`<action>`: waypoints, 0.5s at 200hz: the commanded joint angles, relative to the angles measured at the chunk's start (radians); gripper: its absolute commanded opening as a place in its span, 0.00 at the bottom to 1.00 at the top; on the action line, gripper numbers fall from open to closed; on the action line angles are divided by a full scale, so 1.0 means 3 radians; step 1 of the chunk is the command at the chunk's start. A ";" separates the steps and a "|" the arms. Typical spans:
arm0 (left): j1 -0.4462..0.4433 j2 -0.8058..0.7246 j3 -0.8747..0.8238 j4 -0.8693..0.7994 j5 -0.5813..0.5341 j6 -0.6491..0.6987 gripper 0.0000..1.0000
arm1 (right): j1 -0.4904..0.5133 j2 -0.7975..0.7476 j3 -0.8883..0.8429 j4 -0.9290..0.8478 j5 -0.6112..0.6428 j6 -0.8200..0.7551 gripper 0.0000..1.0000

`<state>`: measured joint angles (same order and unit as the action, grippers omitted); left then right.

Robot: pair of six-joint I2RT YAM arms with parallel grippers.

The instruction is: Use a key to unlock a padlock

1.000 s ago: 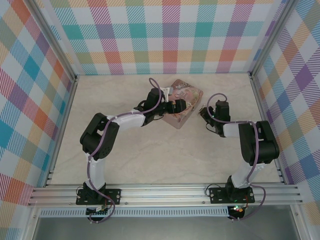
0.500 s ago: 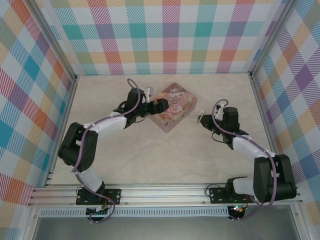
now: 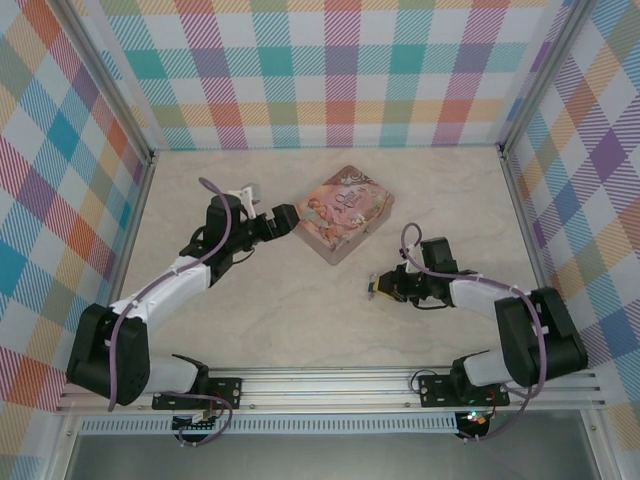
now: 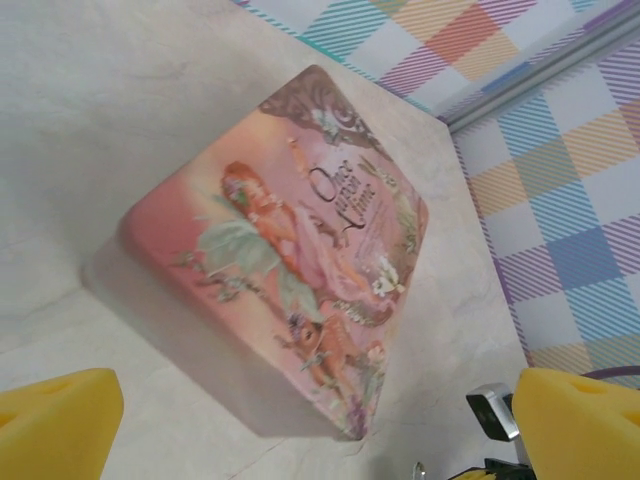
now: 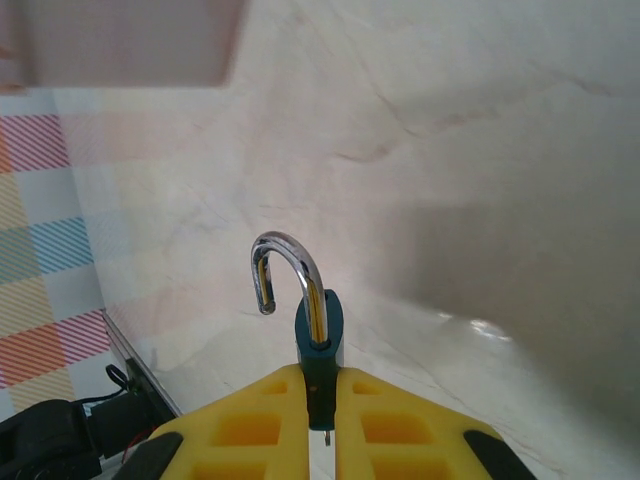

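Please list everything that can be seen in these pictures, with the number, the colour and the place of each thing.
tin box: one, pink with a picture on the lid, lying at the far middle of the table.
padlock: one, blue body with a silvery shackle swung open, between the right gripper's pads.
table: one, pale marbled beige.
walls: three, coloured check pattern, around the table.
left gripper: one, yellow pads, open, facing the tin box from its left.
right gripper: one, yellow pads, shut on the padlock, nearer than the tin box.
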<state>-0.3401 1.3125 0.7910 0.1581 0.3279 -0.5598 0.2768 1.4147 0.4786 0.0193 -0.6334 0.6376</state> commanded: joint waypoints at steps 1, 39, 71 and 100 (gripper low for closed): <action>0.0094 -0.0172 -0.0111 -0.0109 -0.0085 -0.0010 1.00 | 0.0015 0.0168 0.0001 -0.0141 -0.0117 -0.0065 0.13; 0.0218 -0.0342 -0.0177 -0.0282 -0.0119 0.0046 1.00 | 0.0009 0.0014 0.0009 -0.0196 0.0138 -0.0115 0.39; 0.0371 -0.0527 -0.0196 -0.0465 -0.0239 0.0140 1.00 | -0.0067 -0.0410 0.0199 -0.0650 0.0645 -0.0325 0.52; 0.0543 -0.0735 -0.0297 -0.0601 -0.0518 0.0245 1.00 | -0.0171 -0.0881 0.0301 -0.0892 0.1264 -0.0500 0.63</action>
<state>-0.2192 1.1530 0.7326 0.0357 0.2543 -0.5350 0.2497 1.2507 0.5194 -0.1532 -0.4454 0.5602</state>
